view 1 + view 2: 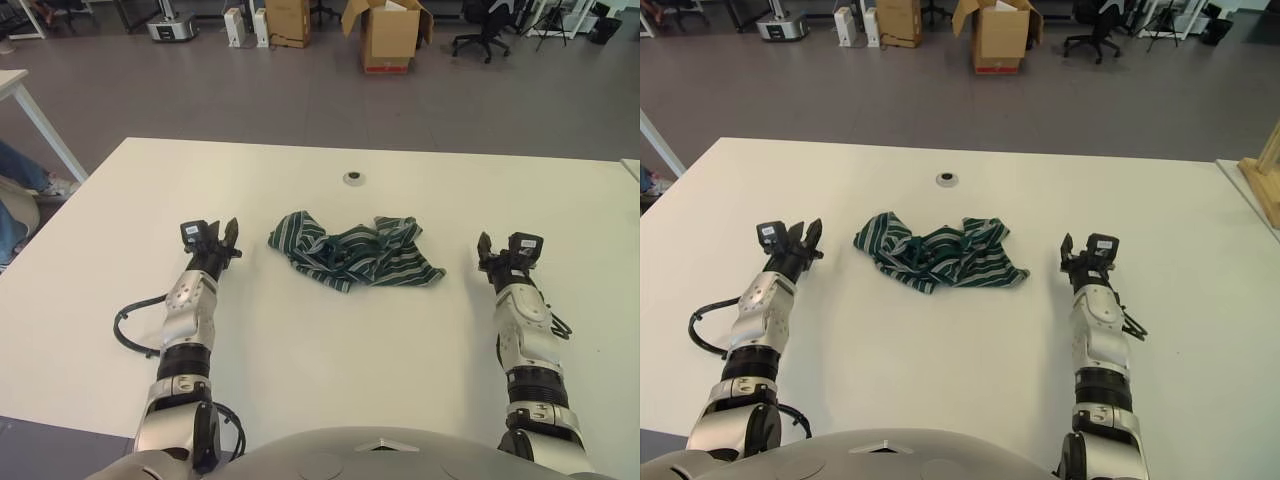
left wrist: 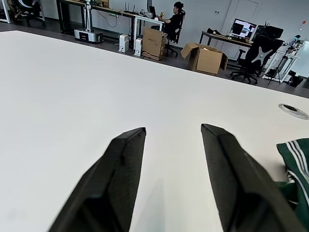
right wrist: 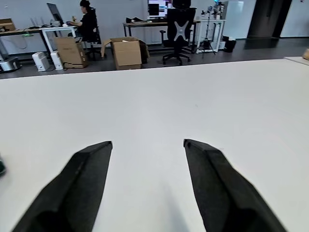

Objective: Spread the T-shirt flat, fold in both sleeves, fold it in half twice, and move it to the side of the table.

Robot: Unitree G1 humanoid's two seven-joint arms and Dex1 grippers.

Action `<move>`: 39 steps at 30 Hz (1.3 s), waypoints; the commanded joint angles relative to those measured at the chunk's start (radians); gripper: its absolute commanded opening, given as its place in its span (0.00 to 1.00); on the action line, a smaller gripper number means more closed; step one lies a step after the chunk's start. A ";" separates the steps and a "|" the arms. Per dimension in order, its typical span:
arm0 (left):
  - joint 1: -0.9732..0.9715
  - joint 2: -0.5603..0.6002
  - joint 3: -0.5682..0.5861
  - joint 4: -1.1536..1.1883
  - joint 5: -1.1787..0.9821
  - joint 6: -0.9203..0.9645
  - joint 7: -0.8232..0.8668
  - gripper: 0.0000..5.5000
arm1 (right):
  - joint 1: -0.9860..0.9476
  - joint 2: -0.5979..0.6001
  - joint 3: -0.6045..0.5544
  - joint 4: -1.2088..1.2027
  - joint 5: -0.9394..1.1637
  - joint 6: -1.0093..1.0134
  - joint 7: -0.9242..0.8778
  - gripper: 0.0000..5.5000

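T-shirt: the green one with white stripes [image 1: 355, 252] is crumpled in a heap around the middle of the table, nowhere near flat, sleeves lost in the bunch.
Table: big white top [image 1: 300, 380], and the shirt is lying straight on it.
Left gripper: [image 1: 222, 229] sits at 9 o'clock from the shirt, near it but not touching. In the left wrist view both fingers [image 2: 123, 159] are spread well apart with nothing between them, and a bit of striped cloth shows off to one side.
Right gripper: [image 1: 500, 248] sits at 3 o'clock from the shirt, clear of the fabric. Its jaws are also wide with nothing in them, just bare tabletop in the gap.
Grommet: small round metal one [image 1: 354, 178] set in the table at 12 o'clock from the shirt, well apart from it.
Background: an open cardboard box [image 1: 390, 35] and a black office chair [image 1: 482, 25] on the floor past the far edge.
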 commanded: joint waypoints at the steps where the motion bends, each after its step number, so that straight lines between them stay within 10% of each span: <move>1: -0.028 0.104 -0.093 -0.118 0.009 0.025 -0.215 0.38 | 0.014 -0.145 0.088 -0.115 -0.050 -0.009 0.193 0.51; 11: -0.228 0.260 -0.375 -0.166 -0.013 0.146 -0.835 0.38 | -0.007 -0.272 0.146 -0.244 -0.070 0.044 0.353 0.51; 25: -0.388 0.181 -0.480 0.328 0.206 -0.152 -0.884 0.38 | 0.011 -0.225 0.163 -0.256 -0.077 0.037 0.310 0.51; 39: -0.362 0.139 -0.471 0.390 0.254 -0.252 -0.849 0.01 | -0.216 -0.410 0.344 -0.061 -0.186 -0.137 0.659 0.51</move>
